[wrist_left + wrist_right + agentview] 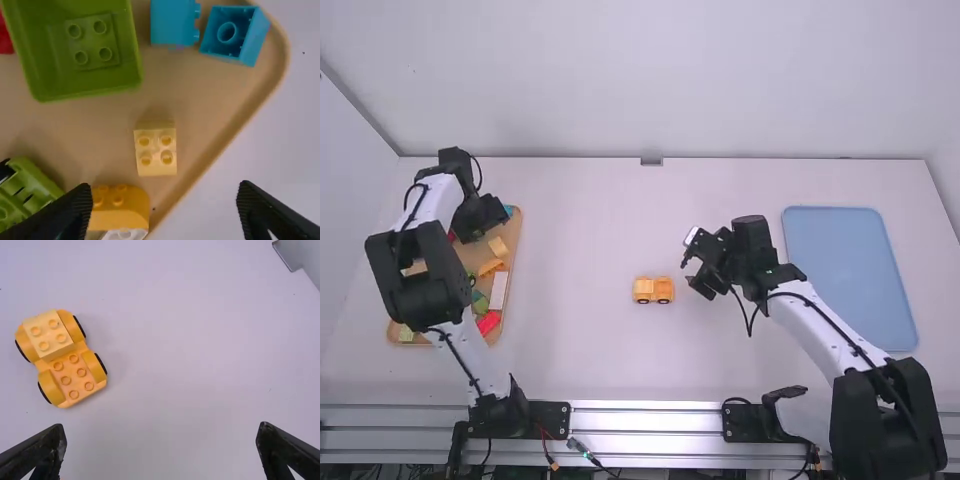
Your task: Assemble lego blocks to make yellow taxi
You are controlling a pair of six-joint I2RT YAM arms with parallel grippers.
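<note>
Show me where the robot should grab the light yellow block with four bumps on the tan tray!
Probably from straight above, since the light yellow block's studs face up. The left gripper could pinch the two flat sides facing its fingers: bare tray lies beside both. The orange curved block sits close to another side.

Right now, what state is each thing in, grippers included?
Left gripper, open, empty.
Right gripper, open, empty.
Yellow car, on wheels, block stacked at one end.
Pale yellow block, loose on tray, studs up.
Green box, open-topped.
Outermost blue block, hollow side showing.
</note>
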